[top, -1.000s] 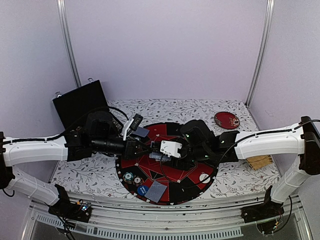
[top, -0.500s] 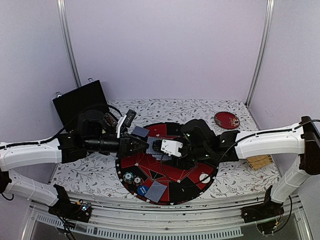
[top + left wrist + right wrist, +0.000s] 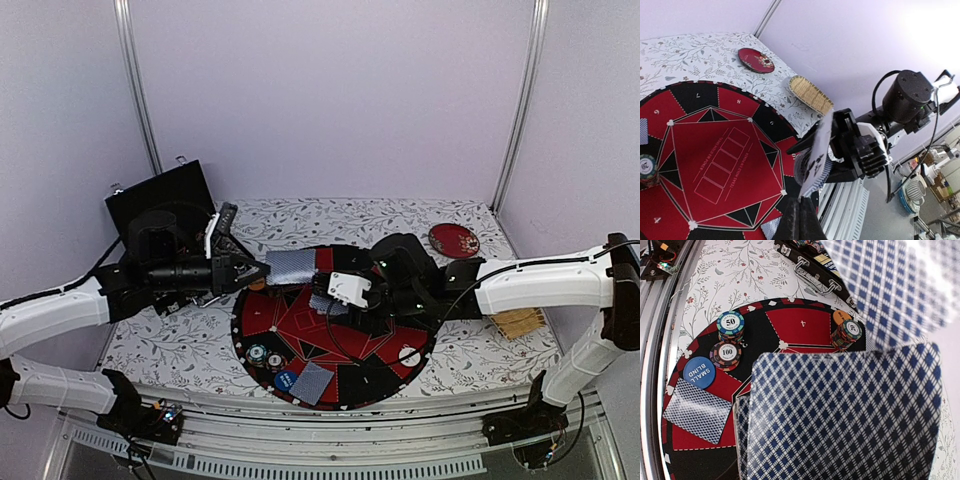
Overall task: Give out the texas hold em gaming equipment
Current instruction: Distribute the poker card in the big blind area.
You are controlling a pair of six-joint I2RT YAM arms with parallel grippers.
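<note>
**Left gripper** [image 3: 800,212]: fingers pressed together, pinching the lower edge of a single playing card with a grey-blue checked back [image 3: 291,265], held above the far-left rim of the round red-and-black felt poker mat [image 3: 300,332].

**Right gripper** [image 3: 330,303]: over the mat's centre, apparently clamping the deck of checked-back cards [image 3: 840,415]. Its fingers are hidden behind the deck.

**Near edge of the mat:** striped poker chips [image 3: 730,322], a blue "SMALL BLIND" disc [image 3: 699,372] and one face-down card [image 3: 697,410].
</note>
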